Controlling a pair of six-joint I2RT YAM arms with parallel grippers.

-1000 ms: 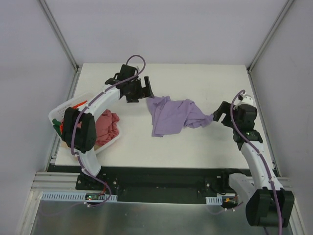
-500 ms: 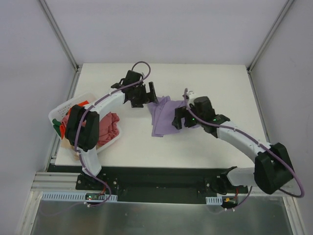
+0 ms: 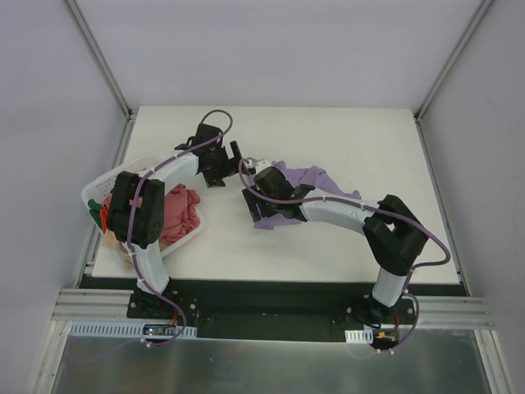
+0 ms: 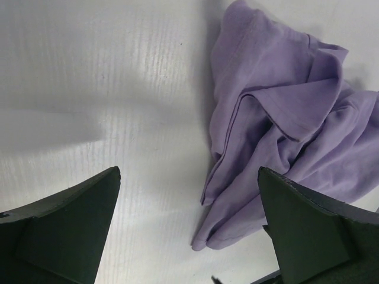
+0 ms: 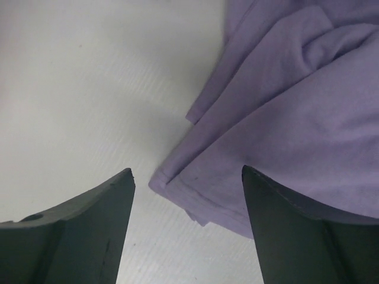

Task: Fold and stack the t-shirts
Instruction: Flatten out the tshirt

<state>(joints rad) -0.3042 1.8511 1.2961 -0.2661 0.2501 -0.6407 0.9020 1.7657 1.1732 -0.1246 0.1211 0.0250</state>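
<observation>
The lavender t-shirt [image 3: 316,180] lies crumpled on the white table, mid-table. My right gripper [image 3: 256,202] is open over the shirt's left edge. In the right wrist view a folded hem corner of the shirt [image 5: 195,183] lies on the table between my open right gripper's [image 5: 187,201] fingers, and nothing is gripped. My left gripper [image 3: 233,156] is open and empty, just left of the shirt. In the left wrist view the shirt [image 4: 278,124] lies ahead and to the right of my left gripper [image 4: 189,236]. A salmon pink shirt [image 3: 176,209] sits in the basket.
The white laundry basket [image 3: 92,193] stands at the table's left edge with an orange-red cloth [image 3: 135,174] at its back. My right arm [image 3: 394,234] stretches across the table's front half. Grey walls enclose the table.
My right arm has swung from the shirt's right end across to its left edge. The shirt's right end still lies where it was. My left gripper has drawn back slightly left.
</observation>
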